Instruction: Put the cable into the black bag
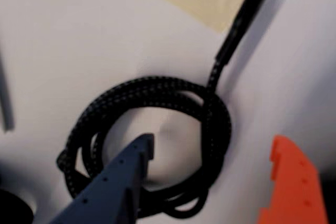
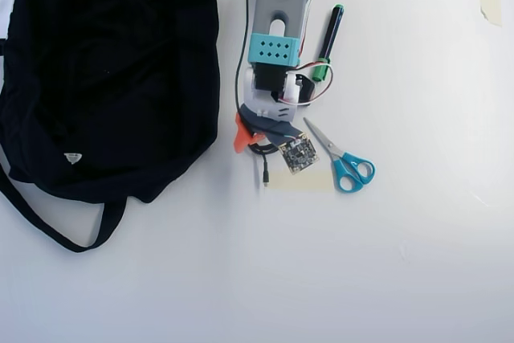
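One black bag [image 2: 112, 62] is seen at the overhead view's left, on the white tabletop [image 2: 401, 263]; one arm's jaws are spread over the single coiled cable [image 1: 157, 145], just right of the bag. The blue finger should be kept inside the coil, the orange one outside, all loops caught. One scissors [image 2: 341, 158] and one marker [image 2: 328, 42] lie further right.

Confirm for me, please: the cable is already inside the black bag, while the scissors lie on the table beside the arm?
Not quite. The cable lies coiled on the table under the end effector, as the wrist view shows; the black bag sits apart. The scissors do lie beside the arm.
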`<state>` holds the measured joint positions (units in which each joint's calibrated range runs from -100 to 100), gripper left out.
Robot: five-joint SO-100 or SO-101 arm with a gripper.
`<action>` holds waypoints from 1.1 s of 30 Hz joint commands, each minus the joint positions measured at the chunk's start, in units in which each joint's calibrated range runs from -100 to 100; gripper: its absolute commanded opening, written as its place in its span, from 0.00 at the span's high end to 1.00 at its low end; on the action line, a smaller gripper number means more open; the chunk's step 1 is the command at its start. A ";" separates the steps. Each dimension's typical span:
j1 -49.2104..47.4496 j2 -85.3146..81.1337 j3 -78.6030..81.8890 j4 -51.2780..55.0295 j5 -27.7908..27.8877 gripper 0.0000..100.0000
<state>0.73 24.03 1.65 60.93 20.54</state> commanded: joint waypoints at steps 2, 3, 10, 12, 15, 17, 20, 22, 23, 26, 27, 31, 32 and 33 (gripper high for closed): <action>0.39 0.61 -2.64 -0.89 0.12 0.71; 0.39 0.94 -2.64 -0.89 0.12 0.71; 0.76 1.77 -2.46 -0.89 0.12 0.72; 0.84 1.77 -2.46 -0.89 0.12 0.72; 0.84 1.77 -2.46 -0.89 0.12 0.72; 0.84 1.77 -2.46 -0.81 0.12 0.72; 0.84 1.77 -2.28 -0.63 0.12 0.77; 0.84 1.69 -2.28 -0.55 0.12 0.84; 0.84 1.69 -2.37 -0.55 0.12 0.87; 0.84 1.69 -2.55 -0.55 0.12 0.97; 0.84 1.69 -2.55 -0.55 0.12 0.98; 0.84 1.69 -2.64 -0.55 0.12 0.98; 0.84 1.69 -2.64 -0.46 0.12 0.98; 0.84 1.69 -2.64 -0.46 0.12 0.98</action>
<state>1.40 26.19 1.02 60.84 20.54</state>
